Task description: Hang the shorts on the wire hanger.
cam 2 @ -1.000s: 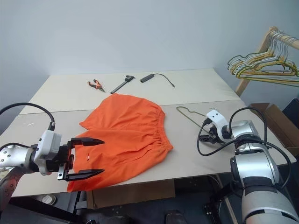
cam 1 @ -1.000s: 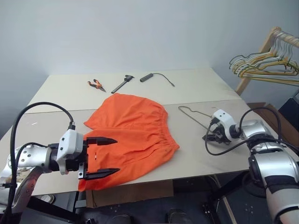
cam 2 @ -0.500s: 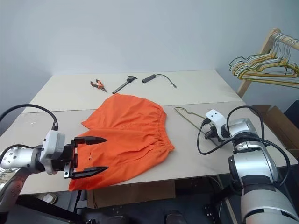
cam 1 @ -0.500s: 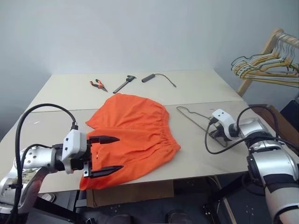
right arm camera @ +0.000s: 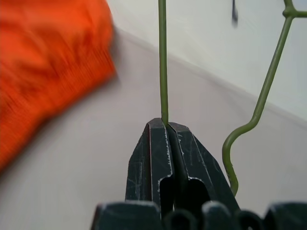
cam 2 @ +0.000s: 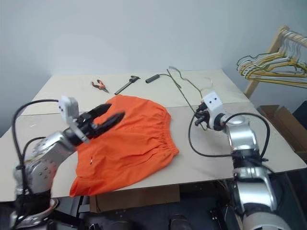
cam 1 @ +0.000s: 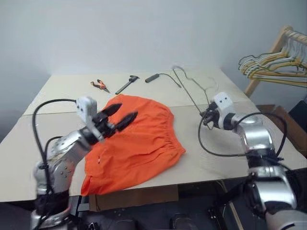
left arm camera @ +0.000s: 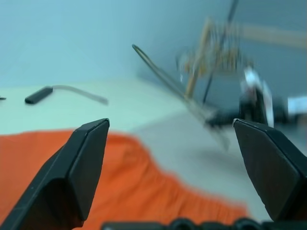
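The orange shorts [cam 1: 141,139] lie flat across the middle of the table, one leg hanging over the near edge. My right gripper [cam 1: 205,116] is shut on the wire hanger [cam 1: 188,92] to the right of the shorts. The hanger is off the table and slants up and back, its far end above the table's rear. In the right wrist view the thin wire [right arm camera: 162,72] runs straight out from between my closed fingers [right arm camera: 151,143]. My left gripper [cam 1: 122,115] is open and empty, raised over the left part of the shorts and pointing toward the hanger.
Red-handled pliers [cam 1: 99,86], a black tool [cam 1: 126,85] and a black handle with a cable [cam 1: 152,78] lie at the table's back. A wooden rack with several bunched hangers [cam 1: 273,67] stands beyond the table's right edge.
My right gripper closed on the wire hanger and lifted it up and leftward off the table. My left gripper stayed open and rose from the near edge forward over the shorts, turning.
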